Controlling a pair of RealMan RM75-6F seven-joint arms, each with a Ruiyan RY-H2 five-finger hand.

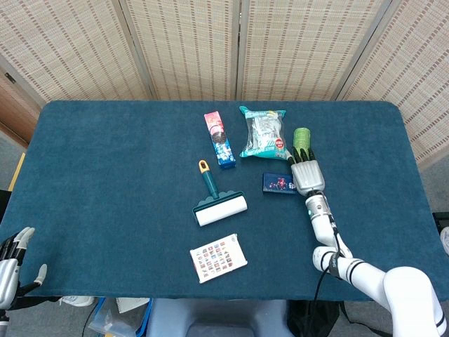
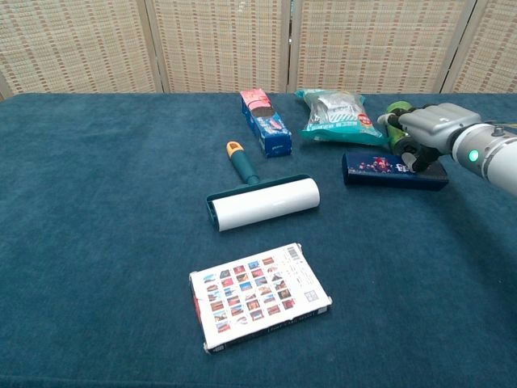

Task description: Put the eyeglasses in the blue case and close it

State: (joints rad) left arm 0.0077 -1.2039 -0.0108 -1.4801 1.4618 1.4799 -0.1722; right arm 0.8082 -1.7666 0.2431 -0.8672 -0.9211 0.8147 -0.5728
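Observation:
The blue case [image 1: 278,184] [image 2: 378,169] lies shut on the table, right of centre, with a floral print on its lid. No eyeglasses are visible outside it. My right hand [image 1: 307,173] [image 2: 426,129] lies palm-down over the case's right end, pressing on the lid, its fingertips reaching past the far edge onto the green roll. It grips nothing. My left hand [image 1: 10,263] hangs off the table's near left corner, fingers spread and empty; the chest view does not show it.
A green roll [image 1: 302,139] [image 2: 395,118] lies partly under my right hand's fingertips. A snack bag [image 1: 264,132] and a pink-and-blue packet [image 1: 219,139] lie at the back. A lint roller [image 1: 219,207] and a printed card box [image 1: 218,258] lie nearer the front.

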